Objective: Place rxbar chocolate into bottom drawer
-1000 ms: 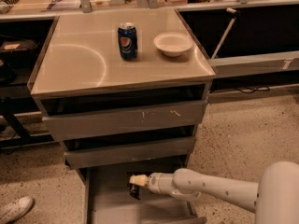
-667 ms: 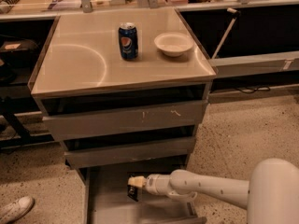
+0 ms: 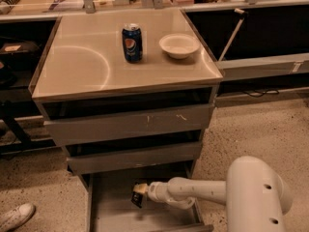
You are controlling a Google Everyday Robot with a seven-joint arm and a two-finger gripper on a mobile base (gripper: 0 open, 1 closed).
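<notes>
The bottom drawer (image 3: 113, 214) is pulled out below the two upper grey drawers, showing its flat grey floor. My gripper (image 3: 139, 193) reaches in from the right, low over the drawer's middle. It is shut on the rxbar chocolate (image 3: 136, 199), a small black bar that hangs tilted from the fingertips just above the drawer floor. The white arm runs back to the lower right.
A blue Pepsi can (image 3: 132, 42) and a white bowl (image 3: 178, 45) stand on the cabinet top. The two upper drawers (image 3: 130, 124) overhang the back of the open drawer. A shoe (image 3: 14, 216) is on the floor at lower left.
The gripper with the bar has shifted very slightly left over the drawer. The arm has moved further into the picture.
</notes>
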